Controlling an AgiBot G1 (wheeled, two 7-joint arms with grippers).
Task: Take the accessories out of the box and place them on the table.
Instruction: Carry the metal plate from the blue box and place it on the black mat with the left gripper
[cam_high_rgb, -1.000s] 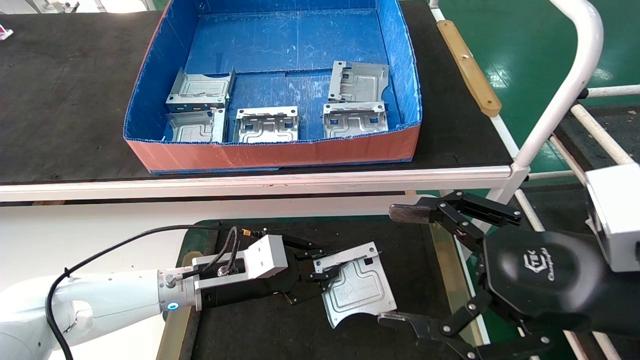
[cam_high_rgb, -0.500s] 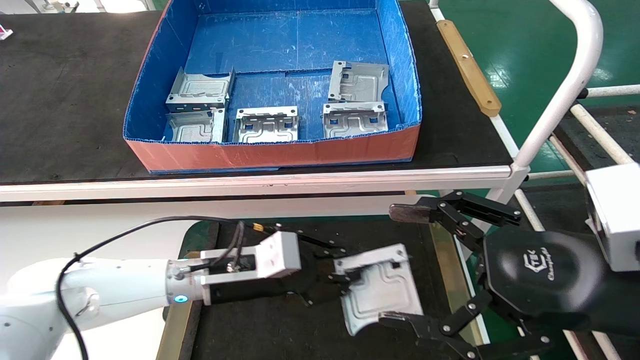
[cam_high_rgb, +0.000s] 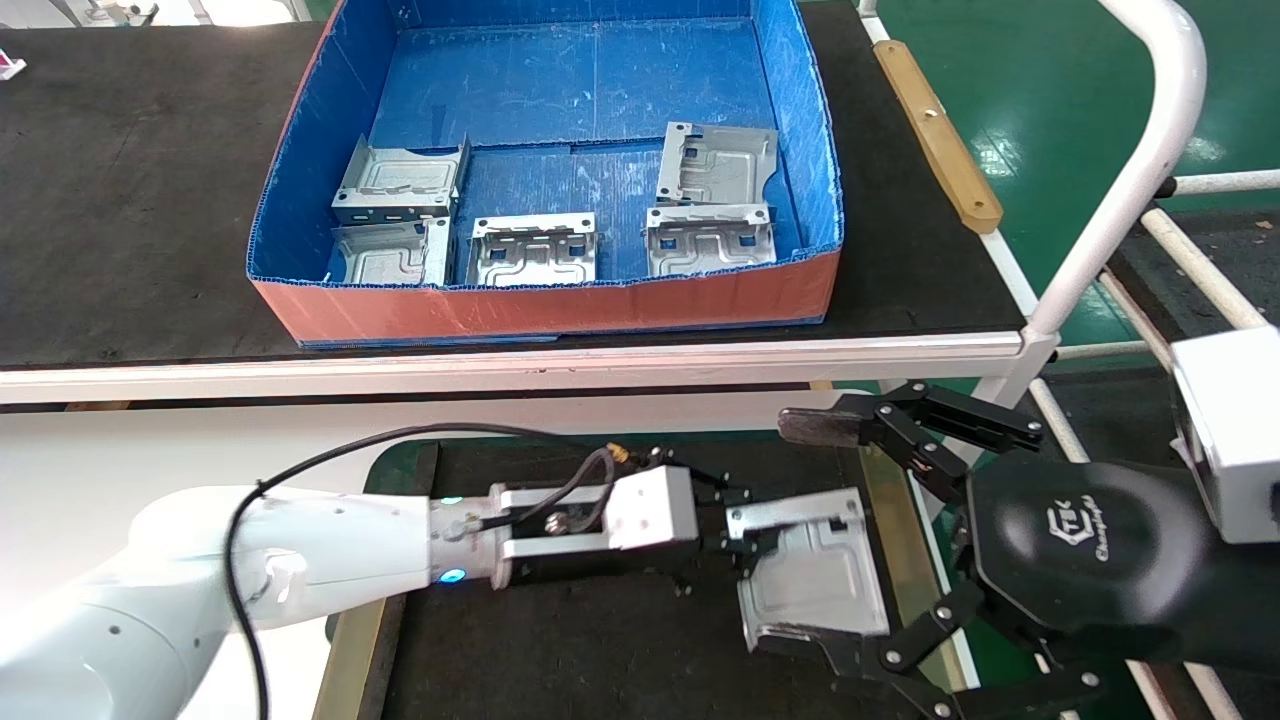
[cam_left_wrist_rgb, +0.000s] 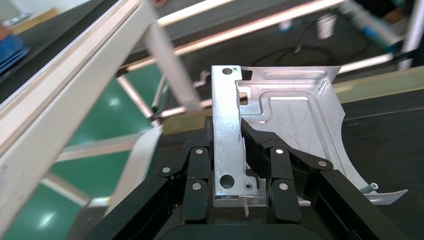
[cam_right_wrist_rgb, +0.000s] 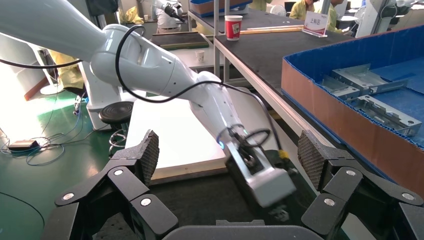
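Reaching across the table (cam_high_rgb: 600, 660) in the head view, the left gripper (cam_high_rgb: 745, 545) is clamped on the flange of 1 metal plate (cam_high_rgb: 815, 585), carried flat over the dark mat near its right edge. The right gripper (cam_high_rgb: 820, 535) sits just beside it with its fingers (cam_high_rgb: 815, 427) spread wide apart, 1 above the plate in the picture and 1 below. On the bench behind, the blue box (cam_high_rgb: 560, 300) holds 5 more plates (cam_high_rgb: 530, 250), all in its near half.

The left wrist view shows the gripper (cam_left_wrist_rgb: 241, 165) pinching the plate's (cam_left_wrist_rgb: 295, 120) upright holed flange from both sides, the ribbed face turned toward the camera over the mat.

The right wrist view shows the right gripper (cam_right_wrist_rgb: 227, 157) empty, its pads (cam_right_wrist_rgb: 149, 152) far apart, the left arm (cam_right_wrist_rgb: 165, 75) reaching in between them, and the box (cam_right_wrist_rgb: 345, 117) on the bench with plates (cam_right_wrist_rgb: 372, 92) inside.
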